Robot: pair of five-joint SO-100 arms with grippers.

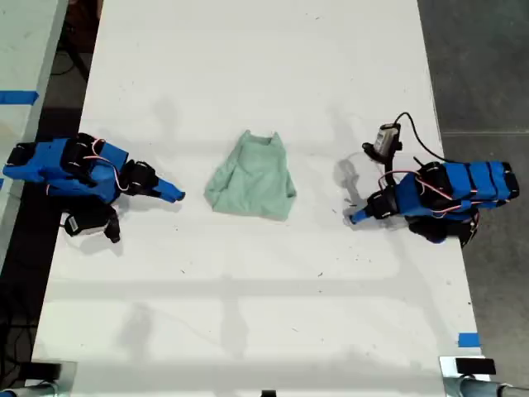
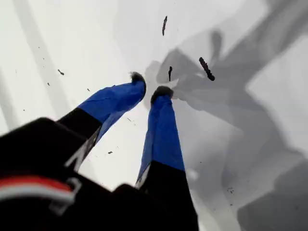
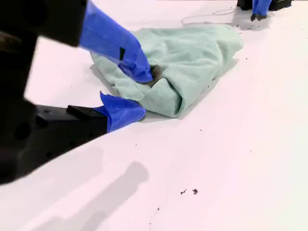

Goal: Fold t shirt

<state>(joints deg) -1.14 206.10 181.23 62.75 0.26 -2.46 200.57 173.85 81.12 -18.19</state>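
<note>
The t shirt [image 1: 252,178] lies bundled and wrinkled on the white surface [image 1: 264,331], a pale mint-green heap with its edges folded in and nothing holding it. Everything else I place from it. My second gripper [image 3: 138,92] sits low on the surface just beside the t shirt, on the side toward the exterior view's left [image 1: 175,196]. Its jaws stand only slightly apart with nothing between them. In its own wrist view the upper blue finger [image 3: 137,67] shows against the cloth [image 3: 192,57] and the lower one [image 3: 126,110] stops just short of the folded edge, but the exterior view shows a strip of bare surface between the tip and the t shirt. My first gripper [image 2: 149,85] is on the far side of the t shirt, toward the exterior view's right [image 1: 355,217], and farther from it than the second. It points down at bare surface, its fingertips drawn almost together with only a narrow gap, gripping nothing. A few dark specks [image 2: 207,69] mark the surface just past its tips
</note>
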